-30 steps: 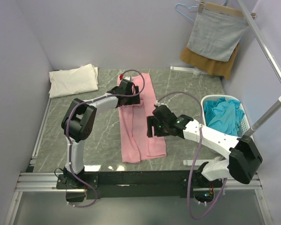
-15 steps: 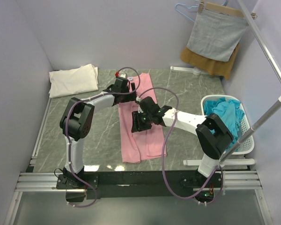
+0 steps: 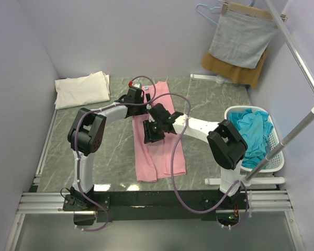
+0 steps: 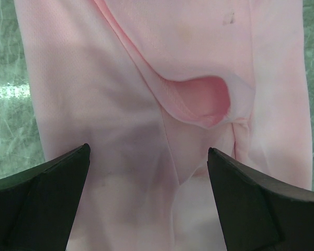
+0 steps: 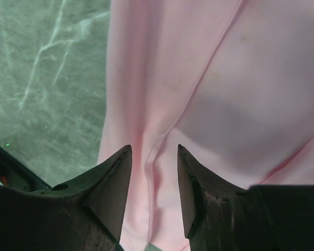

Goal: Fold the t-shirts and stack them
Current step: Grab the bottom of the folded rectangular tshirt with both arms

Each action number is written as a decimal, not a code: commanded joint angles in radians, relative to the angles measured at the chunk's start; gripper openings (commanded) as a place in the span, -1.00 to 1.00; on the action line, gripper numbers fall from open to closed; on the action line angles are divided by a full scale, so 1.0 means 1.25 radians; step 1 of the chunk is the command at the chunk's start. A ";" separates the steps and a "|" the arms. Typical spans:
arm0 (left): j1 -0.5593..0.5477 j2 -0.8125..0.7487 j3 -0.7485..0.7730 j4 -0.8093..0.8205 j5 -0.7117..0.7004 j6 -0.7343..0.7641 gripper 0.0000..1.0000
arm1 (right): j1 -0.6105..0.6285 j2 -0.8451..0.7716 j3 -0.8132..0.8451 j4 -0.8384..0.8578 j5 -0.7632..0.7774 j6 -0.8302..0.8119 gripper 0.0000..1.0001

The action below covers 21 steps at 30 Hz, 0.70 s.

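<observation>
A pale pink t-shirt (image 3: 162, 157) lies folded into a long strip down the middle of the table. My left gripper (image 3: 135, 97) is over its far end, open wide, with the pink cloth and its sleeve opening (image 4: 204, 99) below and between the fingers. My right gripper (image 3: 149, 135) is over the strip's left edge, partly open, its fingers (image 5: 112, 183) astride a fold of pink cloth (image 5: 157, 157). A folded cream-white t-shirt (image 3: 82, 89) lies at the far left. Teal-blue t-shirts (image 3: 248, 130) fill the white basket.
The white basket (image 3: 275, 157) stands at the right table edge. A grey cloth (image 3: 242, 39) on a hanger and a mustard-brown cloth (image 3: 235, 73) hang at the back right. A metal pole (image 3: 298, 57) runs along the right side.
My right arm has swung left from beside the strip's right edge to over its left edge. My left gripper has stayed over the strip's far end.
</observation>
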<state>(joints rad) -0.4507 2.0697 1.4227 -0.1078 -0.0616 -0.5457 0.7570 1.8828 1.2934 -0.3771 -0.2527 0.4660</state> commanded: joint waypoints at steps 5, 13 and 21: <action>0.010 0.006 0.025 0.031 0.026 -0.005 0.99 | 0.015 0.047 0.062 -0.048 0.044 -0.021 -0.07; 0.013 0.006 0.024 0.031 0.035 -0.004 0.99 | 0.030 0.079 0.097 -0.066 0.051 -0.022 -0.08; 0.018 0.003 0.020 0.033 0.041 -0.004 0.99 | 0.044 0.111 0.132 -0.101 0.087 -0.025 -0.42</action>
<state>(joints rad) -0.4351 2.0789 1.4227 -0.0937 -0.0254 -0.5457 0.7971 2.0121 1.4075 -0.4725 -0.1894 0.4473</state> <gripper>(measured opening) 0.995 0.369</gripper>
